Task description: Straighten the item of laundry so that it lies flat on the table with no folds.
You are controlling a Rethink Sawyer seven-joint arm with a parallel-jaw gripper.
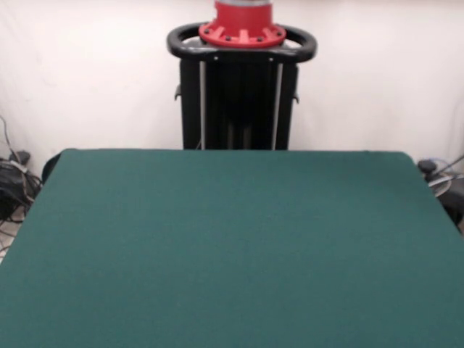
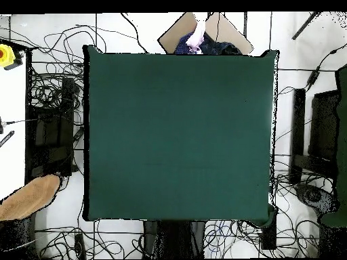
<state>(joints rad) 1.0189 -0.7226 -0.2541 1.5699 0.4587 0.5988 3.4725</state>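
Observation:
The table [image 1: 232, 254] has a dark green cloth-like top and fills most of the front view; from overhead the table [image 2: 179, 135] is a large green rectangle. The item of laundry is off the table in both pictures. Neither picture shows the gripper or the arm.
Black cables [image 2: 47, 88] lie on the floor around the table on all sides. Pink and dark blue clothes in a cardboard box show at the table's top edge in the overhead view. A tan rounded object [image 2: 30, 196] sits at the lower left, a yellow box [image 2: 8, 54] at the upper left.

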